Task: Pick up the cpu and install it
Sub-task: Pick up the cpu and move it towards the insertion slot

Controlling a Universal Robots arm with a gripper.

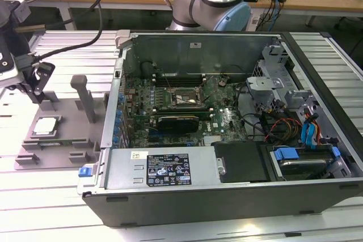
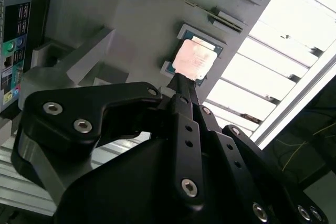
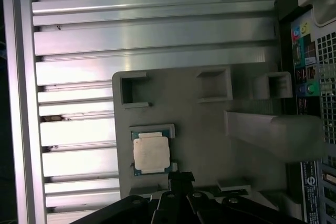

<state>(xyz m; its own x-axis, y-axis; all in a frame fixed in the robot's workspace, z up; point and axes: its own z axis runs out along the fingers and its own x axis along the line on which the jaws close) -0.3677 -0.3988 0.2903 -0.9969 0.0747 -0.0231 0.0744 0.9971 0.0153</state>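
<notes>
Exterior view's right: open computer case [image 1: 227,196]; at its left edge, arm's wrist [image 1: 17,43] over grey fixture tray [image 1: 65,111]. Second wrist view: gripper [image 2: 181,83] pinched closed on nothing, tips just beside the cpu [image 2: 193,60], flat in the tray's recess.

cpu [image 1: 45,126] [image 2: 193,59] [image 3: 151,153] lay flat, lid up, in a square pocket of the grey fixture tray [image 1: 67,118], at the left-middle of the exterior view. Small square chip with a shiny silver metal top and a thin edge showing round it. Seated level, not lifted.
</notes>
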